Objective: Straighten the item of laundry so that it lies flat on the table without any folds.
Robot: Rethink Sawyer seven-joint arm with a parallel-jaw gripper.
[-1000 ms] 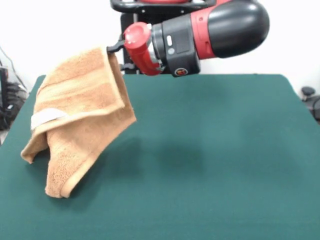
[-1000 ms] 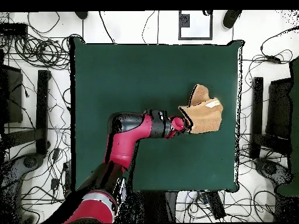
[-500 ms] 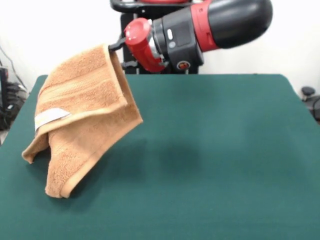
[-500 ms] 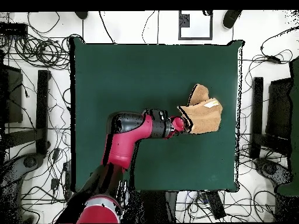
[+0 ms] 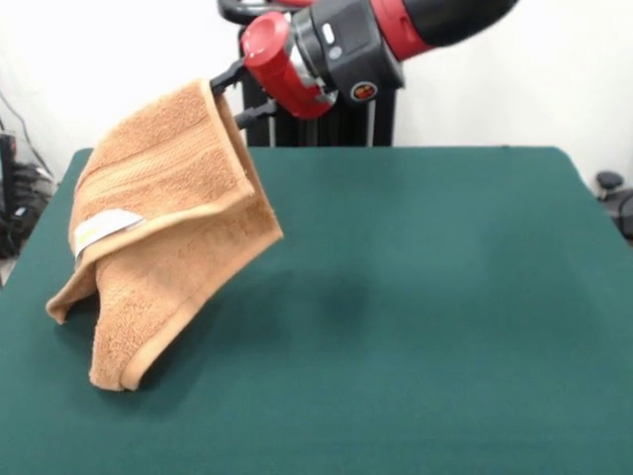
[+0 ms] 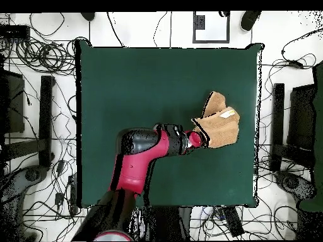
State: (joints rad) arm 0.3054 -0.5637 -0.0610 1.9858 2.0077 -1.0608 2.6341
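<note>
1. End effector [image 5: 226,91] clamped on towel [image 5: 163,228] corner, raised above bench [image 5: 445,297].
2. Towel hangs doubled; lower end rests on bench near one side.
3. Flattening not yet done; folds remain.

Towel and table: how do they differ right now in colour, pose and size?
The towel is light orange-tan and the table is dark green. The towel hangs folded from the tool, with only its lower corners on the table; the table lies flat. In the overhead view the towel covers a small patch near one side of the far larger table. Both look like soft cloth surfaces.
</note>
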